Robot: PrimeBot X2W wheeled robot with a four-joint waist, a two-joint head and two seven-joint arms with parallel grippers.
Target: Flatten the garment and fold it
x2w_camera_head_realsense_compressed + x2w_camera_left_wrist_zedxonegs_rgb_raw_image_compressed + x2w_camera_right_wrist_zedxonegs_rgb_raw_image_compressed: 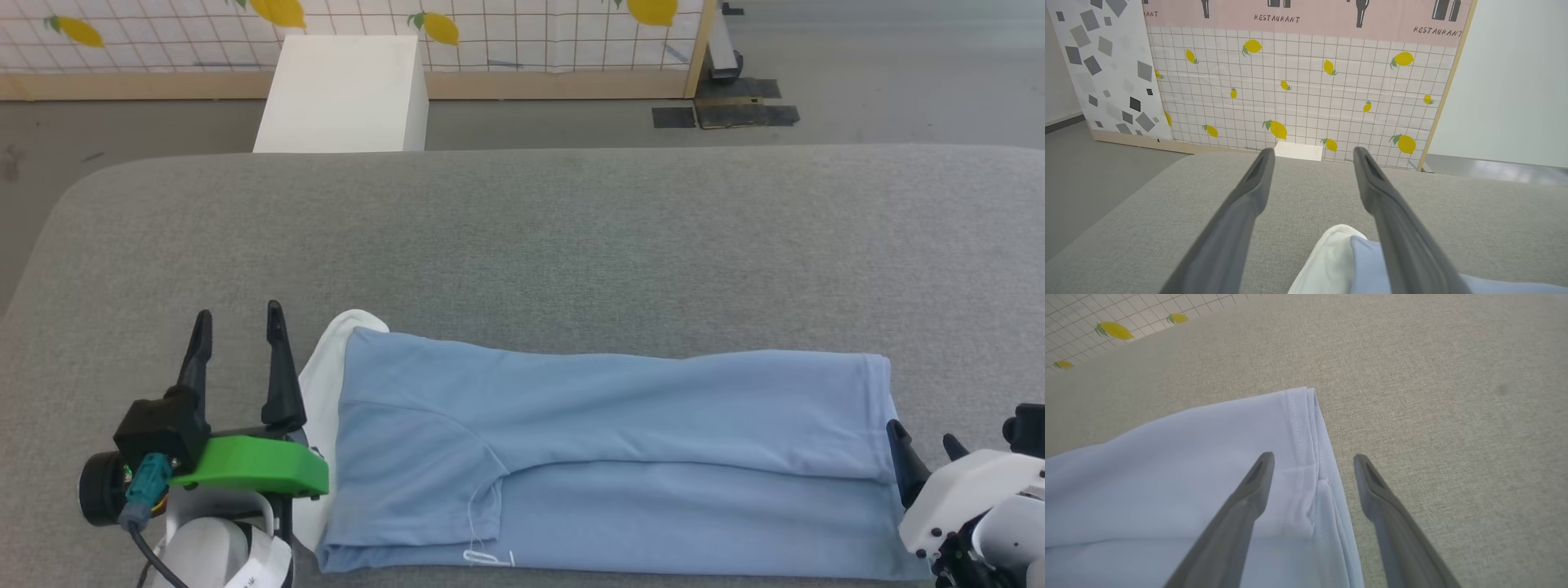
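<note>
Both pincers are spread, nothing pinched. Left pincer [238, 312] sits just beside the collar end of the light blue polo shirt [604, 441]; right pincer [922, 433] is at the hem end. You have one shirt, folded lengthwise into a long strip on the grey upholstered surface [522, 245], running from one pincer to the other.

Head view gives you the full strip. The white collar [326, 384] pokes out next to the left pincer's inner finger, and a sleeve [416, 465] is folded over the body. The white lettering [488, 559] at the near edge is too small to read. There is one white box [343, 94] beyond the surface, ahead of the left pincer, and four lemons [437, 28] on the grid panel [522, 41].

Left wrist view adds the writing: "RESTAURANT" [1276, 18] twice in full on a pink band [1331, 20], a cut-off "ANT" at the left edge, and black bottle shapes [1359, 12]. The collar lies low between the left pincer's fingers [1241, 212].

Right wrist view gives you the hem corner [1306, 416] close up, with double stitch lines and stacked layers. One right-pincer finger is over the shirt, the other over bare grey fabric, with the hem edge between them. The tips don't touch cloth. Three lemons show top left.
</note>
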